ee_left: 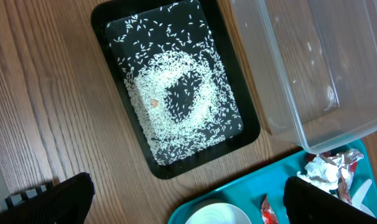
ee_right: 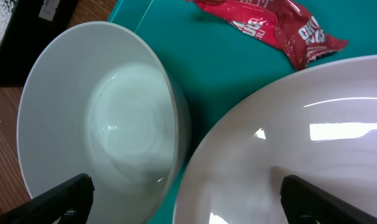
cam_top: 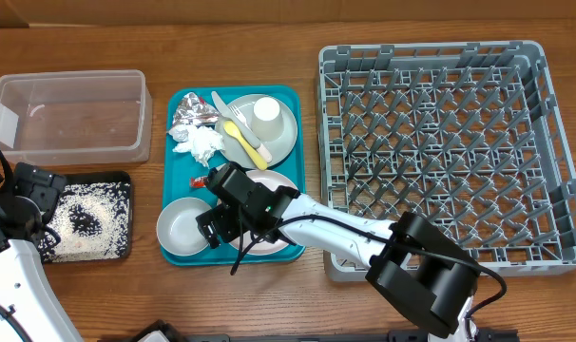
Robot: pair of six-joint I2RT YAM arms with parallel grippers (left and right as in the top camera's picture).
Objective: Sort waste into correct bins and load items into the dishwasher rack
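Note:
My right gripper (cam_top: 227,215) hangs open low over the teal tray (cam_top: 179,166), astride the gap between the small white bowl (ee_right: 95,124) and the white plate (ee_right: 300,143), holding nothing. The red packet (ee_right: 269,28) lies just beyond it. My left gripper (cam_top: 33,203) is open over the table beside the black tray (ee_left: 182,93), which holds rice and an orange cube (ee_left: 154,103). The clear tub (cam_top: 65,114) stands behind it. The foil ball (cam_top: 188,116) and napkin (cam_top: 201,142) lie on the teal tray beside the grey-green plate (cam_top: 278,138), which carries the cup (cam_top: 266,111), the yellow fork (cam_top: 242,140) and pale cutlery.
The grey dishwasher rack (cam_top: 450,152) fills the right side of the table, with nothing in it. My right arm reaches from the front right across the rack's near-left corner. Bare wood shows between the black tray and the teal tray.

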